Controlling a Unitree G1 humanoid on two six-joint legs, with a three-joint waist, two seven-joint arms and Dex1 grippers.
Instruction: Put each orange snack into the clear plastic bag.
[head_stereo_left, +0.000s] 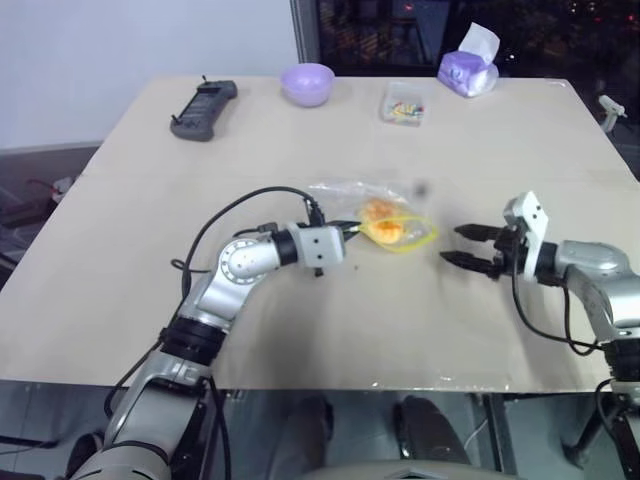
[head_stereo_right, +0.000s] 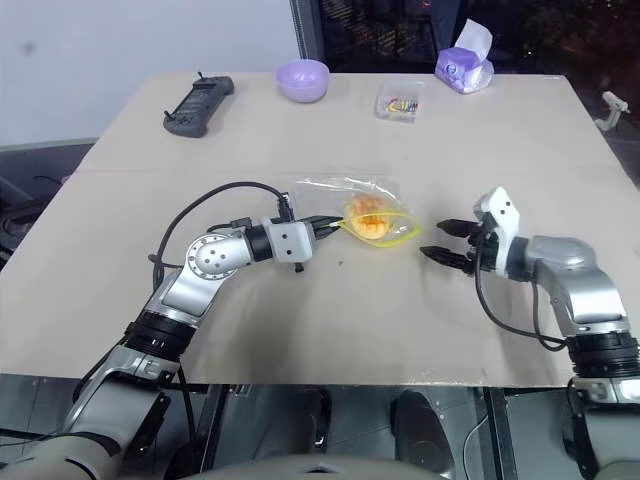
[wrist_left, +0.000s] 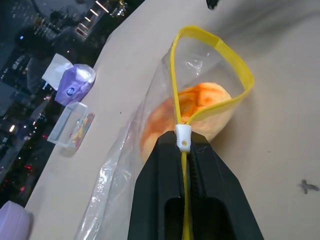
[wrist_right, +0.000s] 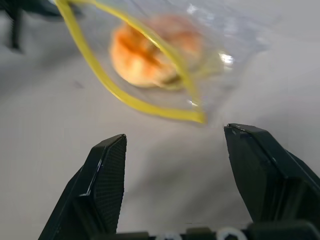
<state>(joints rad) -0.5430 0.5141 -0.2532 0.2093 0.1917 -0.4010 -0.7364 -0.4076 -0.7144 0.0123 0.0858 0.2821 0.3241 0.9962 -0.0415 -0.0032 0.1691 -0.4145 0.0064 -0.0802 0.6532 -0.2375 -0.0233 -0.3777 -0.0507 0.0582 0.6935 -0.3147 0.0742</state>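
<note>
The clear plastic bag (head_stereo_left: 375, 215) lies at the middle of the table, its yellow-rimmed mouth (wrist_left: 235, 67) gaping toward me. An orange snack (head_stereo_left: 384, 227) sits inside it, seen through the film (wrist_right: 145, 50). My left gripper (wrist_left: 184, 150) is shut on the bag's yellow zip strip beside the white slider. Off to the right of the bag's mouth, my right gripper (head_stereo_left: 468, 246) hovers open, nothing between its fingers (wrist_right: 107, 175), a short gap from the bag.
Along the far edge stand a black handheld device (head_stereo_left: 204, 108), a purple bowl (head_stereo_left: 307, 83), a small clear box of colourful bits (head_stereo_left: 403, 103) and a purple tissue pack (head_stereo_left: 468, 66). Bare tabletop (head_stereo_left: 400, 320) lies in front of the bag.
</note>
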